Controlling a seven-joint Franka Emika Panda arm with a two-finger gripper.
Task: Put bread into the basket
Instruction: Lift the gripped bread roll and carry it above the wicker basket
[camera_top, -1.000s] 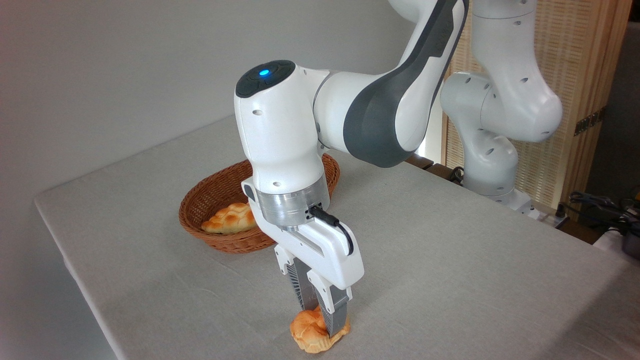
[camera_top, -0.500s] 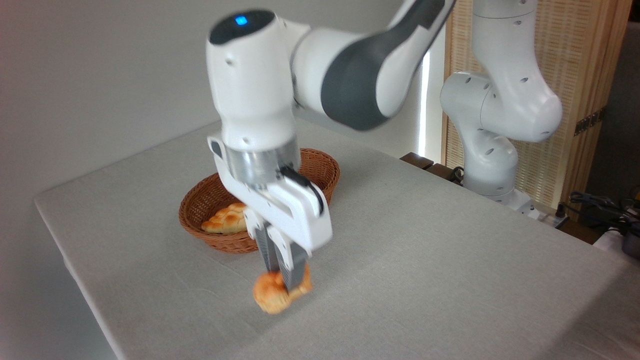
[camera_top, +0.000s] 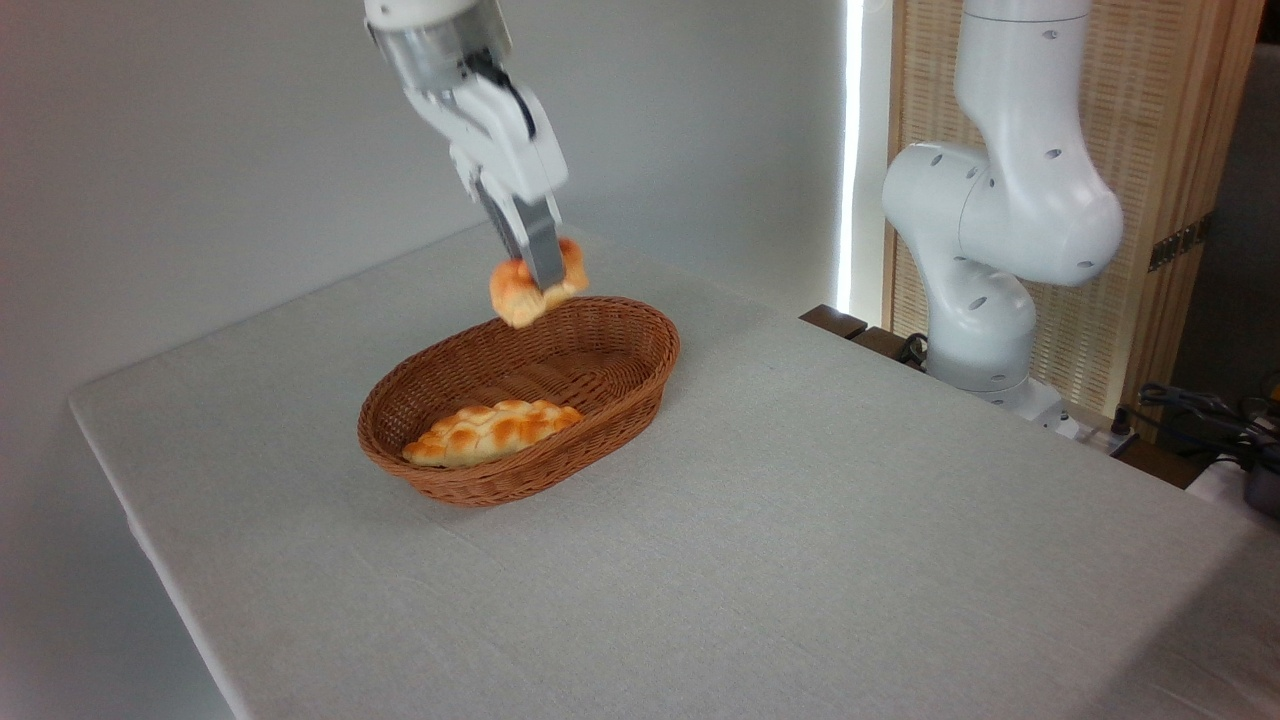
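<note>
Plain grey wall (camera_top: 200, 150), slatted wooden screen (camera_top: 1180, 120), bright daylight strip (camera_top: 852, 150) between.

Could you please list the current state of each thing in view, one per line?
gripper: raised above the table, shut on the bun.
bun: held in the air, over the far end of the basket.
basket: upright on the table, holding only the braided loaf.
braided loaf: lying flat inside the basket, near its front wall.
table: covered by a pale cloth.

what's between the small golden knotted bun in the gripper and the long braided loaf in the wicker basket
In the camera view, only air and bare woven basket floor separate the small golden bun, held in the gripper, from the braided loaf.
</note>
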